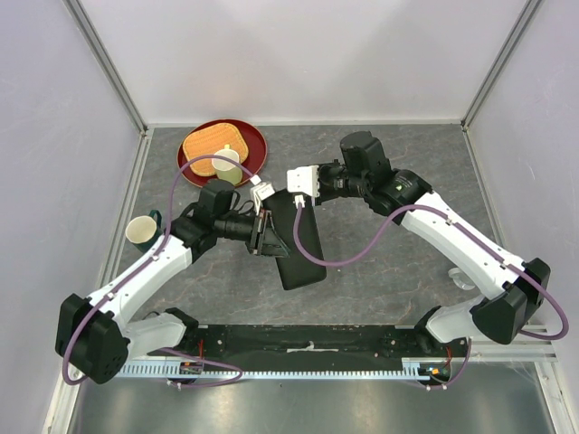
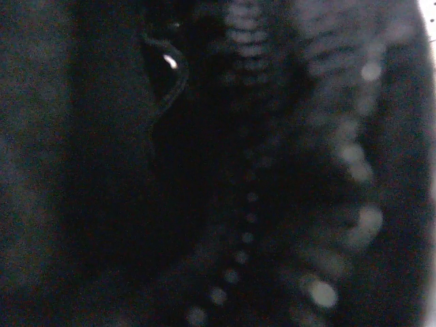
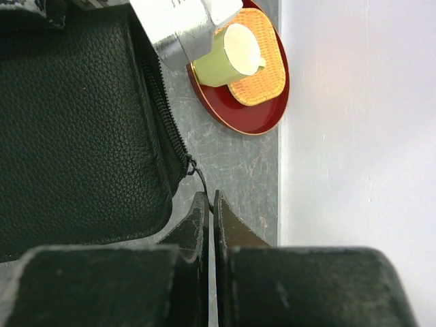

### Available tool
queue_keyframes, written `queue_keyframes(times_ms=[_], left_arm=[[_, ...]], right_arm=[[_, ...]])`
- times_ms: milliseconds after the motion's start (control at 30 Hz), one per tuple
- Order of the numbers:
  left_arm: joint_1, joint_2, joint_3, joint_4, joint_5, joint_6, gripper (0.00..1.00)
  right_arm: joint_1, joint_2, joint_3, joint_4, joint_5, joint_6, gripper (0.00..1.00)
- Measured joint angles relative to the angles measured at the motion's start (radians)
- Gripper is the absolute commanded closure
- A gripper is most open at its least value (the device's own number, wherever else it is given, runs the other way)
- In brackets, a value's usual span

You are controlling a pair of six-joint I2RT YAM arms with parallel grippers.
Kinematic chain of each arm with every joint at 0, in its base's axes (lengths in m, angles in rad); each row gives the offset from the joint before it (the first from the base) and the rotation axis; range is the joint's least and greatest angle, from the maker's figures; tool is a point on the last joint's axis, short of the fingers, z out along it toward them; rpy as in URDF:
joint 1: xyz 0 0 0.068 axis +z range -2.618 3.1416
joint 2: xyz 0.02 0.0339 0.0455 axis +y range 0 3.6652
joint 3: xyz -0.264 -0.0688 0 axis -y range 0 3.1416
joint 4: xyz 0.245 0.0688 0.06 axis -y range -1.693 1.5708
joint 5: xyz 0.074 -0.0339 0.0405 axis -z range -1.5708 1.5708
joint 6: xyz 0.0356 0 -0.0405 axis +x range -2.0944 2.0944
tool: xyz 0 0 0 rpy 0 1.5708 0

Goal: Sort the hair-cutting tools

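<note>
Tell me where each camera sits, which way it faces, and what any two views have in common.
Top external: above and behind the bases, looking down at the table; both arms show, meeting at the black case.
Left wrist: pressed close to the case's zip teeth, dark and blurred; its own fingers cannot be made out.
Right wrist: high over the table, looking past the case; the right pincer shows, shut on the zip pull.
Shared: top and right wrist both show the case and the red tray with its cup.
</note>
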Motion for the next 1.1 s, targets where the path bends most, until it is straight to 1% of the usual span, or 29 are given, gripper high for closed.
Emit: queue_keyframes(times_ms=[267, 433, 467, 533, 633, 667, 767, 833, 900, 1033, 1067, 1100], left_arm=[[-0.017, 0.025, 0.036, -0.045, -0.031, 0.016, 0.98], [-0.04, 0.028, 0.042, -0.064, -0.063, 0.015, 0.96], [-0.045, 0.028, 0.042, -0.066, -0.066, 0.015, 0.94], [-0.053, 0.028, 0.042, -0.061, -0.076, 0.015, 0.92], [-0.057, 0.027, 0.044, -0.042, -0.084, 0.014, 0.81], [-0.058, 0.026, 0.044, -0.036, -0.085, 0.014, 0.73], [-0.064, 0.018, 0.039, -0.006, -0.085, 0.006, 0.62], [-0.067, 0.004, 0.029, 0.027, -0.088, -0.007, 0.59], [-0.066, -0.012, 0.013, 0.069, -0.095, -0.032, 0.5], [-0.062, -0.035, -0.036, 0.185, -0.109, -0.097, 0.45], [-0.062, -0.04, -0.051, 0.219, -0.111, -0.114, 0.42], [-0.062, -0.044, -0.066, 0.254, -0.116, -0.132, 0.42]], right_arm=[[-0.011, -0.004, -0.01, -0.004, -0.051, 0.022, 1.0], [-0.011, -0.073, -0.108, 0.042, -0.042, 0.048, 1.0], [-0.011, -0.088, -0.122, 0.046, -0.038, 0.056, 1.0], [-0.011, -0.116, -0.14, 0.056, -0.026, 0.08, 1.0], [-0.011, -0.15, -0.171, 0.083, -0.017, 0.109, 1.0], [-0.011, -0.166, -0.186, 0.095, -0.016, 0.121, 1.0], [-0.011, -0.202, -0.213, 0.118, -0.006, 0.153, 1.0], [-0.011, -0.215, -0.216, 0.132, -0.002, 0.176, 1.0], [-0.011, -0.222, -0.216, 0.144, -0.001, 0.204, 1.0], [-0.011, -0.224, -0.216, 0.172, -0.005, 0.269, 1.0], [-0.011, -0.224, -0.216, 0.178, -0.007, 0.288, 1.0], [-0.011, -0.224, -0.216, 0.185, -0.011, 0.307, 1.0]])
